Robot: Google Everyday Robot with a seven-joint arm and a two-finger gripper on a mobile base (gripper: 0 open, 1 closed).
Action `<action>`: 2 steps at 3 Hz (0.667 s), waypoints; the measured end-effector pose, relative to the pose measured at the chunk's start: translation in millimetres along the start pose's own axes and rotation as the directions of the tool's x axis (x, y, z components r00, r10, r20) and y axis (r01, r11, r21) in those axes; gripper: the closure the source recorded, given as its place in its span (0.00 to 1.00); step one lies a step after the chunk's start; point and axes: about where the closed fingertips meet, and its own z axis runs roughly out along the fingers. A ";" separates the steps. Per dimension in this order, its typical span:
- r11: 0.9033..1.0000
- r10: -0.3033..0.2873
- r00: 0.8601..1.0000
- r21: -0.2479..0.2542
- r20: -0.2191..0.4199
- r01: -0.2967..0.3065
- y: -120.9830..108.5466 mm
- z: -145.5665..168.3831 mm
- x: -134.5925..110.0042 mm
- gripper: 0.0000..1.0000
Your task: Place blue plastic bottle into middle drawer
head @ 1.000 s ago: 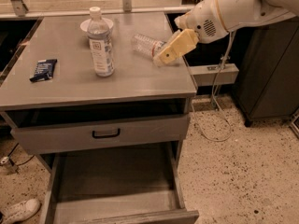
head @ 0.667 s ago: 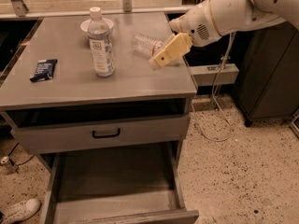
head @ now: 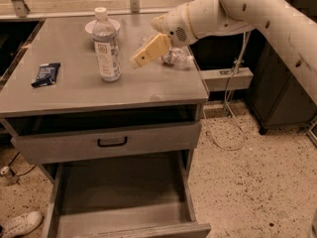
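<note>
Seemingly gripper [head: 138,60] beside blue plastic bottle [head: 106,47]

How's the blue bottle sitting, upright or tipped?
Upright: the bottle stands on the tabletop, cap up. The gripper hovers beside it, apart.

claw [head: 142,58] above metal worktop [head: 69,94]: matt tan | upright bottle [head: 106,49]: clear plastic

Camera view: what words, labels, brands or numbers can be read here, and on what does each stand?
On the blue plastic bottle: white label with dark print, cannot be read.
On the dark blue packet, left on the cabinet top: pale print, cannot be read.
On the clear bottle lying behind the gripper: nothing legible.
On the gripper, over the cabinet top right of the blue plastic bottle: no markings seen.
</note>
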 end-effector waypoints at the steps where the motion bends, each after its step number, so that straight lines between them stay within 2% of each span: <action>1: 1.000 0.001 1.000 -0.001 0.001 -0.001 -0.4 1.1 0.7 0.00; 2: 1.000 -0.006 0.999 -0.016 0.032 0.007 -14.2 22.7 -3.1 0.00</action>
